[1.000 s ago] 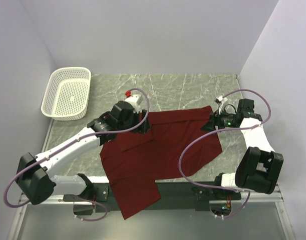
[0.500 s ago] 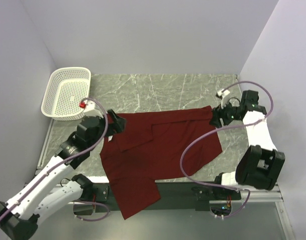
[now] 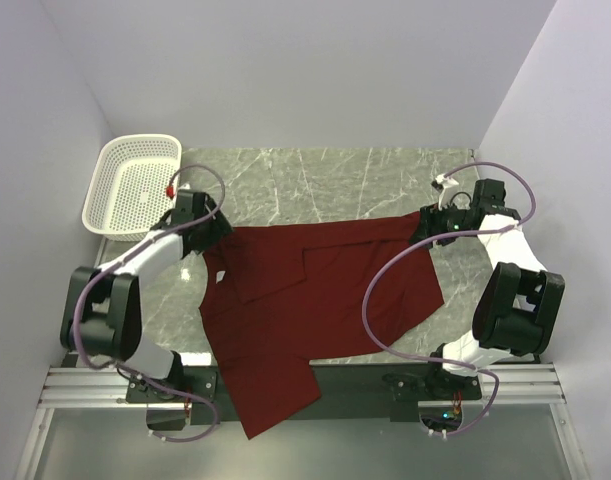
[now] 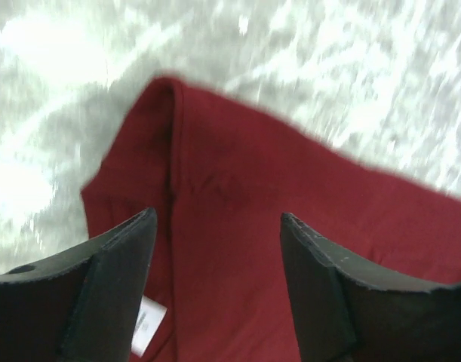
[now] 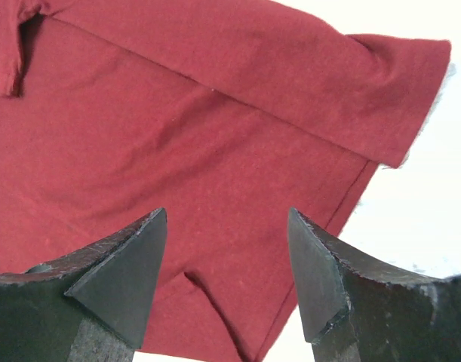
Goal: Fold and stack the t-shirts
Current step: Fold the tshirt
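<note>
Maroon t-shirt (image 3: 315,300) lies spread over most of the marble table (image 3: 335,175). Its near hem spills past the table's front edge between the two arm bases. We see a strip of bare stone between its far edge and the pale walls (image 3: 285,70) that box the table in at the back and on both sides. A white basket (image 3: 140,140) fills the far-left corner.

The left arm (image 3: 145,262) folds back close to its base. The left gripper (image 3: 211,236) is at the shirt's far-left corner, just beside the basket. The right arm (image 3: 510,250) bends the same way, with the right gripper (image 3: 425,228) over the far-right corner.

Both wrist views show the jaws standing apart above flat cloth with nothing pinched between them. Under the left gripper (image 4: 216,219) we see a seamed corner and a small white label (image 4: 147,332). Under the right gripper (image 5: 226,215) we see a hemmed edge.

A second earlier, the left arm stretched out over the left half of the shirt, where the cloth was doubled over. It has since swung back to the left and that part is still doubled over. The right gripper has barely shifted.
</note>
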Controlling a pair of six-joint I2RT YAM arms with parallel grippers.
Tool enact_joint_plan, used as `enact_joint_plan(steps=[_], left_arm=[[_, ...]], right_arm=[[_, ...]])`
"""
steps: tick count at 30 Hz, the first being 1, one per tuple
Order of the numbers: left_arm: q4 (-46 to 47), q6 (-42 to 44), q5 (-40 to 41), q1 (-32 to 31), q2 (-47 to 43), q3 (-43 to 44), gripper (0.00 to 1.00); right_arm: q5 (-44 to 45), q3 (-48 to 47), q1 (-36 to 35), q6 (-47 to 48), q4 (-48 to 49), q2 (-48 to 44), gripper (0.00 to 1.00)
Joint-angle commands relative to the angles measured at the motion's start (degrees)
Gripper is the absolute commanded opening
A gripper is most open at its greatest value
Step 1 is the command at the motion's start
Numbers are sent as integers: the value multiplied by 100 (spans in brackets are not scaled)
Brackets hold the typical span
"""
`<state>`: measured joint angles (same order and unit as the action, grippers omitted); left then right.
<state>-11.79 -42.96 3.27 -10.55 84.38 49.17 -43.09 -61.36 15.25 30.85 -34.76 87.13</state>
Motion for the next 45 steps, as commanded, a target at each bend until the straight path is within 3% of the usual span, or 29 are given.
enact_joint_plan(steps=[1,7,21,27,28,30,31,33,38,45], left_arm=[[196,-107,314,44,401,672,70],[-279,-46,938,53,1396,1472,61],[-377,68,912,53,1748,1613,59],[-376,103,921,61,2056,1798,37],[-394,121,947,61,2056,1816,28],[-412,156,1035,79,2048,1894,19],[-420,217,1070,88,2047,1973,9],[-517,305,1158,167,2091,2140,1],[-833,499,1159,421,2451,3071,1],[-1167,824,904,492,3101,3995,3]], right_arm=[[-191,28,-30,-185,269,23,72],[-235,28,-22,-176,216,-91,72],[-349,-25,-22,-246,172,-161,72],[-296,-16,-4,-185,102,-240,72],[-296,-16,-4,-185,93,-241,72],[-314,-25,-4,-185,84,-232,72],[-314,-33,-4,-185,84,-232,72],[-340,-42,-4,-202,101,-241,72],[-244,-77,-4,-202,136,-162,72],[564,-534,-4,-641,522,444,72]])
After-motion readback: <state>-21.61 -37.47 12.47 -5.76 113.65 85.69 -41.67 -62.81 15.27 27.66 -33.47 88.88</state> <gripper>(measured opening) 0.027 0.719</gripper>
